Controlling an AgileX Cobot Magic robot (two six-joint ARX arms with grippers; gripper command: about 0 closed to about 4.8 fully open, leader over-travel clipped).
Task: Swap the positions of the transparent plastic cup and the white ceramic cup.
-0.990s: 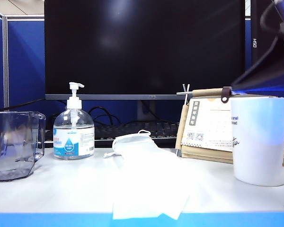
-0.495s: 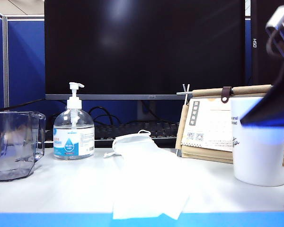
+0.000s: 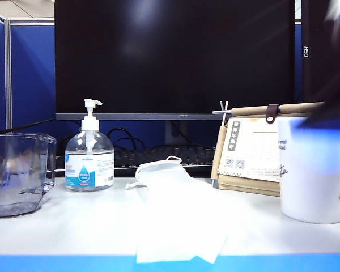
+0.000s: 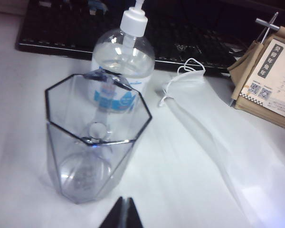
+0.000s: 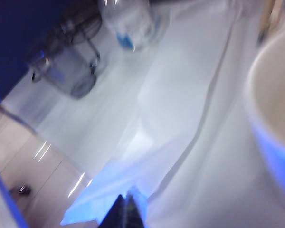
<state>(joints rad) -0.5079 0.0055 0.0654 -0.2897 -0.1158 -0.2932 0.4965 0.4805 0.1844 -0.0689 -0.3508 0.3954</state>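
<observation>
Over the last second the right arm has swung across the top right corner of the exterior view; it now shows only as a dark blur above the white cup [image 3: 314, 169], which stands where it stood at the right edge of the tabletop [image 3: 73, 226]. Neither cup has shifted, and the swap is judged already done, with the right arm likely drawing back from the white cup.

The right end effector [image 5: 125, 211] has its fingers pressed together and empty, hanging above the tabletop just beside the white cup's rim [image 5: 275, 114]. The left end effector [image 4: 122, 214] is also pressed together, holding nothing, poised near the clear cup [image 4: 92, 142], which sits at the far left.

Between the cups lie a face mask [image 3: 175, 209] spread over the middle of the tabletop and a pump bottle [image 3: 89, 156] just behind the clear cup. A desk calendar [image 3: 252, 150] stands close behind the white cup. The mask lies across the straight path between the two spots; a dragged cup could have caught it.
</observation>
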